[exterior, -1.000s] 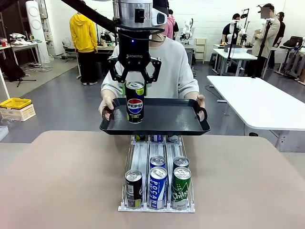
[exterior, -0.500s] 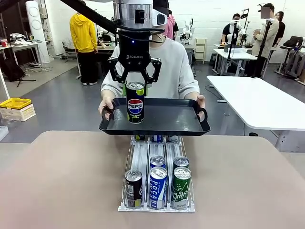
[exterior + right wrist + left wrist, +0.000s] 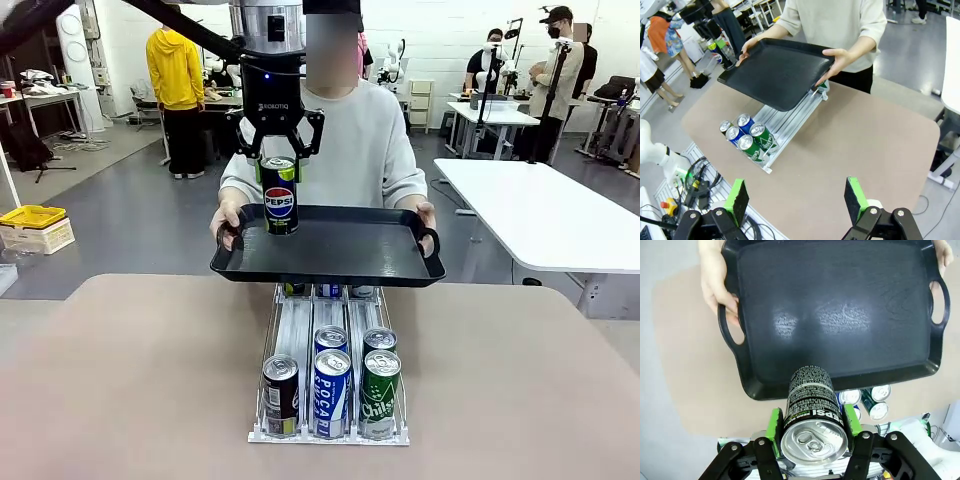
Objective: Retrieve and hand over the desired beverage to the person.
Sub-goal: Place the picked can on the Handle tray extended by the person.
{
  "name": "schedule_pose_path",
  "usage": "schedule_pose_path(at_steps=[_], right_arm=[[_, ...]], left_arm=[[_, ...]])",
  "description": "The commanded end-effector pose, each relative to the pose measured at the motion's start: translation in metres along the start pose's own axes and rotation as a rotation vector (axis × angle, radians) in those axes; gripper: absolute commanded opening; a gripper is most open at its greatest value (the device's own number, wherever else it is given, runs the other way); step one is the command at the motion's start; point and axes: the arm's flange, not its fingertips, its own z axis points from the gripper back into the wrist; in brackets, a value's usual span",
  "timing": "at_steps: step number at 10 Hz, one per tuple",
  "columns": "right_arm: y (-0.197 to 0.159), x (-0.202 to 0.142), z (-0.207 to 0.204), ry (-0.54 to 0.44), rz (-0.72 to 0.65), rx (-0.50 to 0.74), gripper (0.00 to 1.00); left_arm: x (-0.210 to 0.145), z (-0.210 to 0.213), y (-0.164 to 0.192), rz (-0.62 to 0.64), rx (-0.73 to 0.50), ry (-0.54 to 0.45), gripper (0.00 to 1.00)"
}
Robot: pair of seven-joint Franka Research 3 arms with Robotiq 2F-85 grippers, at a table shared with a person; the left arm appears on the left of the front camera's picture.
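Observation:
My left gripper [image 3: 279, 170] is shut on a black Pepsi can [image 3: 279, 200], green pads on both its sides [image 3: 813, 422]. It holds the can upright over the left part of a black tray [image 3: 350, 250]. Whether the can's bottom touches the tray I cannot tell. The person [image 3: 365, 140] in a light grey sweatshirt stands at the far side, holding the tray by both handles above the table edge. One hand [image 3: 715, 285] grips the tray's [image 3: 840, 315] handle. My right gripper [image 3: 797, 195] hangs open high over the table, holding nothing.
A clear rack [image 3: 330, 385] with several cans in three lanes stands on the brown table [image 3: 130, 380], its far end under the tray; the rack [image 3: 747, 137] also shows from above. A white table [image 3: 540, 215] stands at the right. Other people are far behind.
My left gripper has carried the Pepsi can a little farther from the camera, towards the person. The tray has barely moved.

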Motion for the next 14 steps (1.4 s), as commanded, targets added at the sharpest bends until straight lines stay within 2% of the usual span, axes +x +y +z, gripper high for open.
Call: schedule_pose_path(at_steps=[1,4,7,9,14], right_arm=[[-0.001,0.001,-0.001,-0.002,0.005,0.019,1.00],[-0.001,0.001,-0.001,-0.002,0.005,0.019,1.00],[-0.001,0.001,-0.001,-0.002,0.005,0.019,1.00],[-0.001,0.001,-0.001,-0.002,0.005,0.019,1.00],[-0.001,0.001,-0.001,-0.002,0.005,0.019,1.00]], left_arm=[[0.033,0.009,-0.004,-0.011,-0.030,0.042,0.59],[0.072,-0.012,-0.001,0.005,-0.013,0.091,0.59],[0.087,-0.033,-0.005,0.012,0.019,0.106,0.59],[0.085,-0.048,-0.008,0.010,0.006,0.120,0.59],[0.084,-0.074,-0.013,-0.015,0.067,0.126,0.59]])
